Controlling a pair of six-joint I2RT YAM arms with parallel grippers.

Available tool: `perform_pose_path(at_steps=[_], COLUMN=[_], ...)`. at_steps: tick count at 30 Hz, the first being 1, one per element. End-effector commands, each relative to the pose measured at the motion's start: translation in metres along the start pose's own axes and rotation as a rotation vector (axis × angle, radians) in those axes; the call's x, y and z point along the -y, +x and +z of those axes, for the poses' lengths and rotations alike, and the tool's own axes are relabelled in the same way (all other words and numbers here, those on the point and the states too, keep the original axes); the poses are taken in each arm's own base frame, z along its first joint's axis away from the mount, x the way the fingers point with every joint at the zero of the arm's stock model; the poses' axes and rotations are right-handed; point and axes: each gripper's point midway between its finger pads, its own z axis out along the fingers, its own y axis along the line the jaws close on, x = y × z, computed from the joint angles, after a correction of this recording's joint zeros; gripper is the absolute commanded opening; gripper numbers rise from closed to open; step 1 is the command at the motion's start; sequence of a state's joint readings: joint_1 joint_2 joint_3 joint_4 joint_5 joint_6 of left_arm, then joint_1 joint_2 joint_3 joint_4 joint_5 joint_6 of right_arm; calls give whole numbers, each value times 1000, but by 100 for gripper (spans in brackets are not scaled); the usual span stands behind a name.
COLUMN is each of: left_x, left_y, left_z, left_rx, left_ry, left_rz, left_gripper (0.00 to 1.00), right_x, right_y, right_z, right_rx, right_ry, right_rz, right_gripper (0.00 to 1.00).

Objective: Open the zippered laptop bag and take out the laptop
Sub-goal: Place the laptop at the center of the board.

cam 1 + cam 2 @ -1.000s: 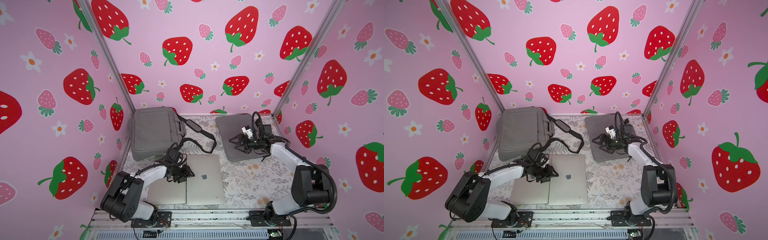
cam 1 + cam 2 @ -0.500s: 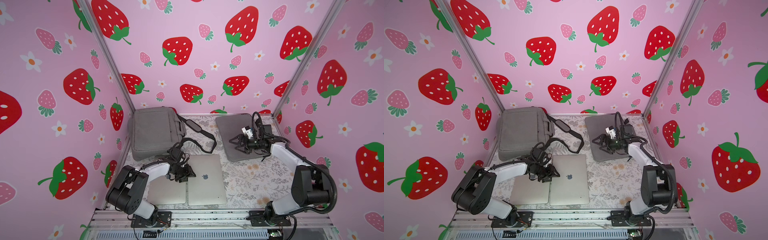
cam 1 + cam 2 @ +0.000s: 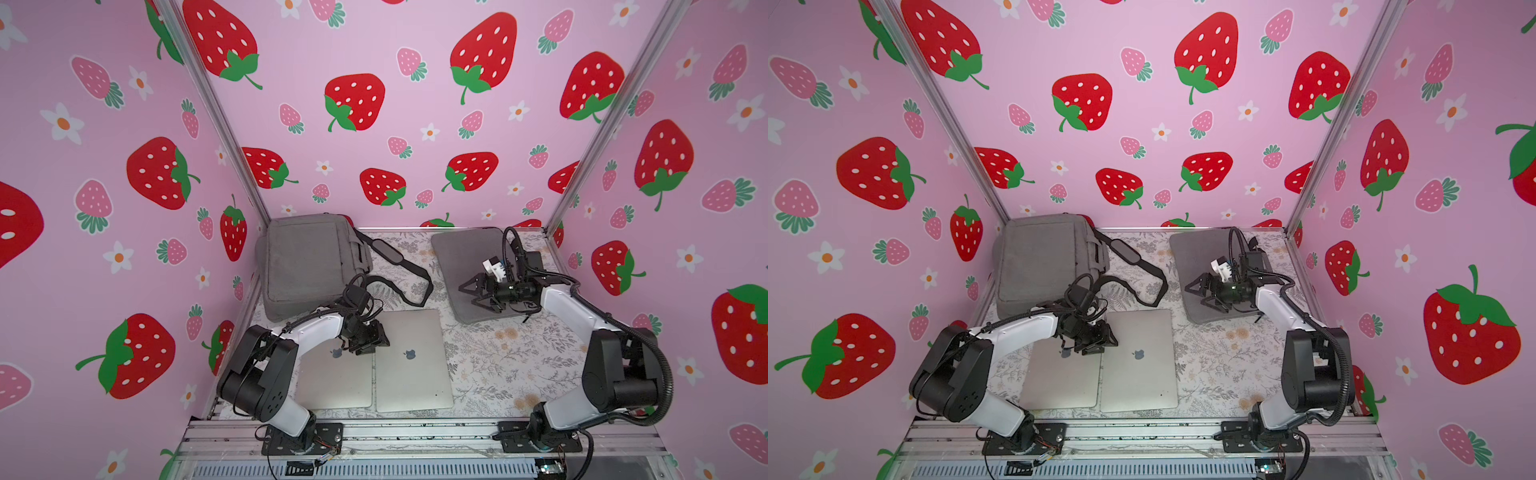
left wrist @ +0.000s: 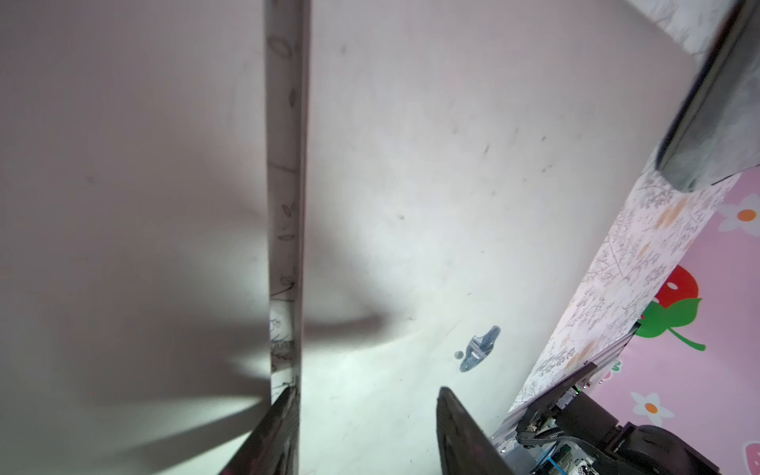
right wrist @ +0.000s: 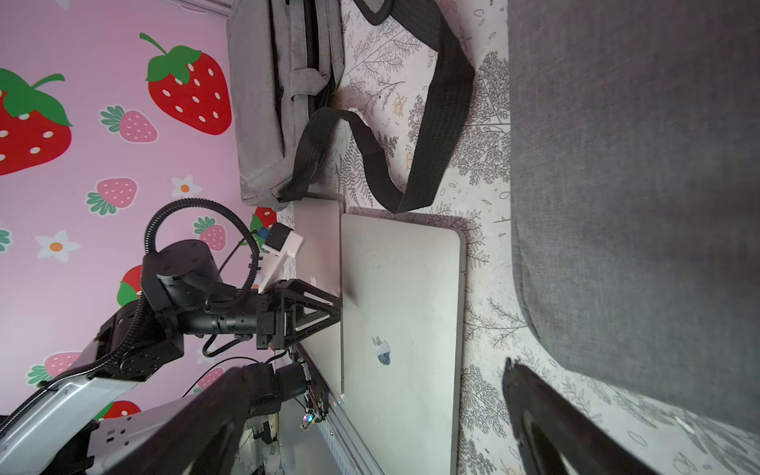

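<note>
A light grey zippered laptop bag (image 3: 307,262) (image 3: 1042,262) (image 5: 267,103) lies at the back left, its black strap (image 3: 399,266) trailing right. Two shut silver laptops lie side by side near the front: the left laptop (image 3: 336,382) (image 4: 123,164) and the right laptop (image 3: 411,361) (image 4: 452,205) (image 5: 403,288). My left gripper (image 3: 372,340) (image 3: 1100,340) (image 4: 366,395) hovers low over the narrow gap between them, open, holding nothing. My right gripper (image 3: 469,296) (image 3: 1196,296) (image 5: 370,382) stands wide open and empty above the left edge of a dark grey sleeve (image 3: 465,257) (image 5: 637,205).
The sleeve lies flat at the back right against the wall. Pink strawberry walls close in the left, back and right sides. A metal rail (image 3: 415,432) with both arm bases runs along the front. The floral cloth (image 3: 519,357) shows between the right laptop and the right arm.
My left arm's elbow has swung slightly inward and its gripper has edged a little toward the back wall over the laptops. The right arm has stayed put.
</note>
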State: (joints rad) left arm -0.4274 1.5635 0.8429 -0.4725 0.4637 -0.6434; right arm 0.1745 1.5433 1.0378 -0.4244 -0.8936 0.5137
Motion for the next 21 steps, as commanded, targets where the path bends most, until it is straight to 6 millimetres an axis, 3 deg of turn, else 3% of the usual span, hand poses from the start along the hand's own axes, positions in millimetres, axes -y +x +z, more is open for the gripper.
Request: perform_pose_path(at_steps=[1,6,13,21], left_x=[-1,10,62,121], left_y=[-1,-12,-38,-81], left_z=[-2,-22,-59,-43], left_rx=[-13,28,155,224], left_ry=[-32,-48,55,113], left_rz=[19,86,212,252], left_gripper=[56,56,57,57], right_x=[-5,-1,21,62], right_y=[0,7,12,-4], right_z=[-9,-13,-33,-76], right_rx=[10,3,3,89], right_ry=[22,64,241,567], right_rz=[-47,-65,-100,-154], right_gripper=[99,100,100,100])
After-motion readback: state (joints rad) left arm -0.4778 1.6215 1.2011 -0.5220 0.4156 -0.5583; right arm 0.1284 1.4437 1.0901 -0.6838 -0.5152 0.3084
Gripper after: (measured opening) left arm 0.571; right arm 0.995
